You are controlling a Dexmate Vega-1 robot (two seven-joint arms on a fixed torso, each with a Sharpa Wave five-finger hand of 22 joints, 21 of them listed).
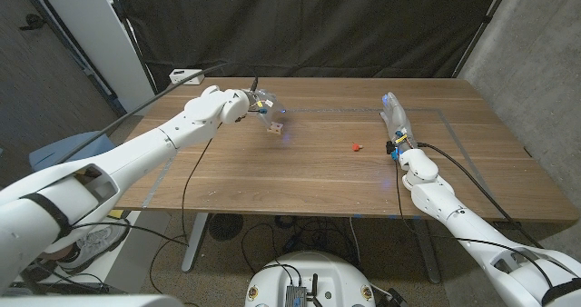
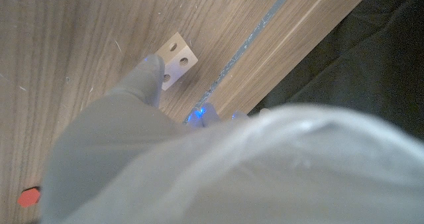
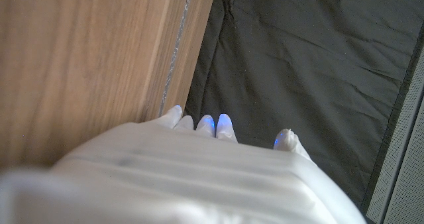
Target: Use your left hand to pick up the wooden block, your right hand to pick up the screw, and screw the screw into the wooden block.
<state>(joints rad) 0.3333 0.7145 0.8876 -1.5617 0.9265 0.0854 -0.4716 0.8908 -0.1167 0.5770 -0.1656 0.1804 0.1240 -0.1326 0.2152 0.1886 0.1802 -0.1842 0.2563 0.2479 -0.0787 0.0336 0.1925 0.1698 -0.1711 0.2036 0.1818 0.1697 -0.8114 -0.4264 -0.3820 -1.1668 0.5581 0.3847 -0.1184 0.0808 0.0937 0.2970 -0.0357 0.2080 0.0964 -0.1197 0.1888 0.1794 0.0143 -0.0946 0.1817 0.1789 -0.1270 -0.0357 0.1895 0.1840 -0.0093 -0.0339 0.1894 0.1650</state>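
table (image 1: 318,175): left wrist view shows holes in wooden block (image 2: 175,59).

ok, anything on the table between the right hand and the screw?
Nothing visible. In the head view the red screw lies on bare table, apart from the right hand, which is beside it toward the right edge. The wooden block is further left at the left hand.

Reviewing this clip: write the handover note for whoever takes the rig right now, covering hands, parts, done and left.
Left hand: at the wooden block, open above it, not gripping it.
Right hand: holds nothing, fingers apart, beside the red screw.
Both parts are on the table.
Done: left hand has reached the block.
Left: lift block, pick up screw, screw it in.
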